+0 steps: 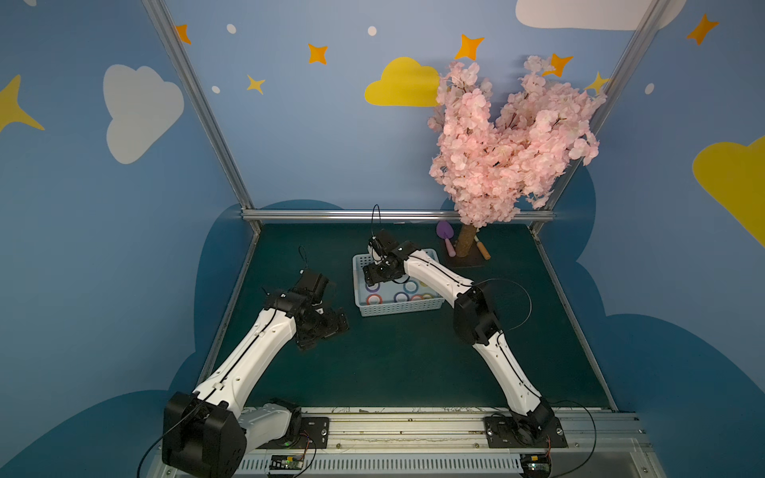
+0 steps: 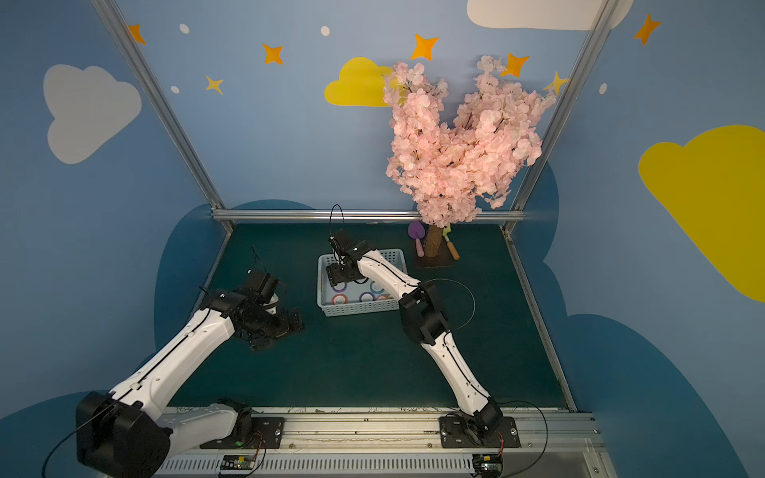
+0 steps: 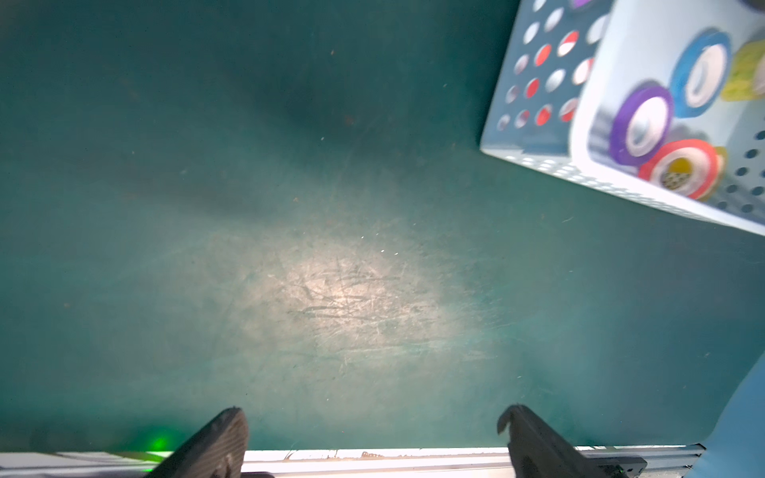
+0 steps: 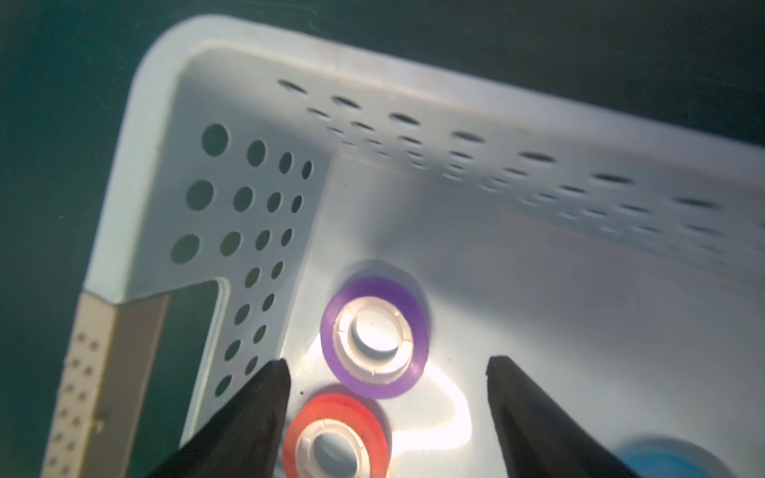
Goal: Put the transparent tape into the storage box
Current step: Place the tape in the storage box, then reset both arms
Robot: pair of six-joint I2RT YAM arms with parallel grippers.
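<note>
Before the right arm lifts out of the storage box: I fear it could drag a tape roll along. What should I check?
1. Right claw open, nothing in it: ok.
2. Purple tape roll lying flat on the storage box floor: ok.
3. Red tape roll clear of the right claw: cannot tell, they overlap in the wrist view.
4. Left claw open and empty over the mat: ok.
5. Storage box upright on the mat: ok.
</note>
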